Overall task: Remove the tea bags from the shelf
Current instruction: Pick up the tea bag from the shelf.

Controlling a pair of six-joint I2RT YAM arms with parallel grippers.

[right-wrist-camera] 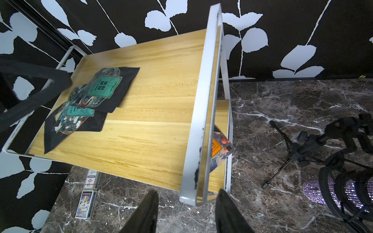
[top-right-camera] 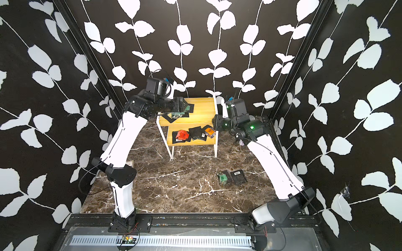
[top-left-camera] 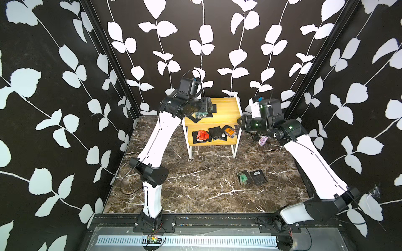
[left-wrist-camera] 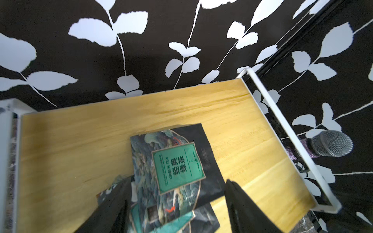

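Tea bags (right-wrist-camera: 101, 88) with green labels overlap on the upper board of the shelf (top-left-camera: 226, 108), toward its left end. My left tool (left-wrist-camera: 175, 180) hangs over them with its jaws apart, one finger on either side of the top green bag (left-wrist-camera: 177, 167); whether the fingers touch it I cannot tell. On the lower board three more lie in a row: a red-label bag (top-left-camera: 202, 135), a plain black bag (top-left-camera: 216, 132) and an orange-label bag (top-left-camera: 229, 131) at the right end. Two further bags (top-left-camera: 258, 176) lie together on the marble surface (top-left-camera: 195, 191), well in front of the shelf. My right tool (right-wrist-camera: 187, 191) is open and holds nothing; in the right wrist view the corner of the shelf's white frame shows between its fingers. Beyond that end a microphone (left-wrist-camera: 331, 143) stands on a small tripod (right-wrist-camera: 292, 153). Printed cards (right-wrist-camera: 85, 203) lie on the surface off the shelf's left end.
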